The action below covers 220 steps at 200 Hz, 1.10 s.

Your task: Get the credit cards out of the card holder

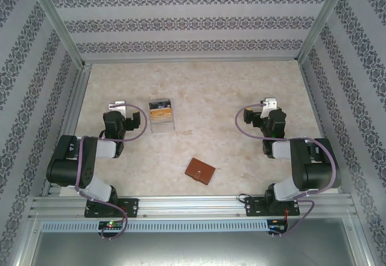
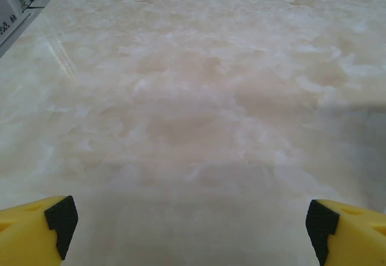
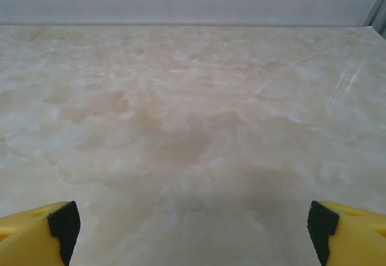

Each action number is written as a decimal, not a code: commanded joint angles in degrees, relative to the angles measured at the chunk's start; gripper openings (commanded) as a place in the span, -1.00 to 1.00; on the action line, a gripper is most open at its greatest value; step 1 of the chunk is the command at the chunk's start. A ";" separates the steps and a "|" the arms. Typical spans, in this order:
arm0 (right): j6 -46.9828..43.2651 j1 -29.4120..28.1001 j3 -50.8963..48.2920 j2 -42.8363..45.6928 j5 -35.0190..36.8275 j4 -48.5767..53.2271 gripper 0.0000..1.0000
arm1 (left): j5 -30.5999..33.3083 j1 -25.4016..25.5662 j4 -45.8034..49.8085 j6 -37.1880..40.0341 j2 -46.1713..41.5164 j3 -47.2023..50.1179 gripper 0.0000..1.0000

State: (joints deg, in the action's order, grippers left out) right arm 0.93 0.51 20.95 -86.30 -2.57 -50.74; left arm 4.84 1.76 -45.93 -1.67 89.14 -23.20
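You have the card holder [image 1: 199, 171] lying flat and folded shut on the pale marbled table [image 1: 241, 91], close to the near edge and roughly midway between the two arm bases. Its long axis runs mostly left to right but is skewed, so the left end points somewhat toward the far side and the right end toward the near side; a small pale speck sits just off its right end, too small to identify. The holder is well apart from both arms, and nothing touches it. Farther away and to the left stands a clear box [image 1: 161, 115] with orange-and-black contents, just to the right of your left arm [image 1: 90, 151]. Your left gripper [image 2: 193, 225] hangs over bare table with its yellow fingers [image 2: 33, 233] spread to the edges of the wrist view, black pads facing inward, nothing between them. Your right gripper [image 3: 193, 227] is the same: fingers wide apart, gripping nothing, over bare table with the patterned far wall ahead. The right arm [image 1: 301, 157] sits folded on the right side, facing the far wall
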 commanded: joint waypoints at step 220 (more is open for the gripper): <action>2.96 -0.23 3.68 8.39 7.00 10.86 0.97 | 5.95 -1.06 34.83 -0.88 -12.92 -16.09 0.99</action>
State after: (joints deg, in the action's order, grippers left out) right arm 1.78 0.51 21.58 -84.71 -0.58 -47.24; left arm 6.48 1.74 -27.62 -1.72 82.78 -32.64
